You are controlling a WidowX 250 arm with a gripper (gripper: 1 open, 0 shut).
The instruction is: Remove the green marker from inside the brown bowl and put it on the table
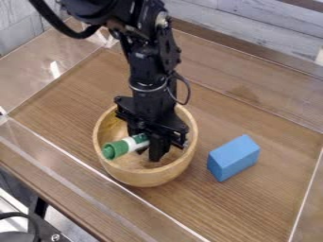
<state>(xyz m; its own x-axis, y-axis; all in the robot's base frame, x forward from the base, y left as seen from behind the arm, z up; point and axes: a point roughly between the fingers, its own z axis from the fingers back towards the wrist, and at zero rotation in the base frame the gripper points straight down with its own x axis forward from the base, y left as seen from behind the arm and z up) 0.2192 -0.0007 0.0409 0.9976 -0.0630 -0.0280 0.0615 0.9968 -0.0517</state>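
The brown bowl (142,172) sits on the table (76,90) near its front edge. Inside it lies the green marker (123,148), its green cap pointing left and its white barrel running under my fingers. My gripper (154,145) reaches straight down into the bowl and is shut on the marker's barrel. The black arm above it hides the bowl's back wall and the right end of the marker.
A blue rectangular block (233,156) lies just right of the bowl. Low clear acrylic walls (51,161) run round the tabletop's edges.
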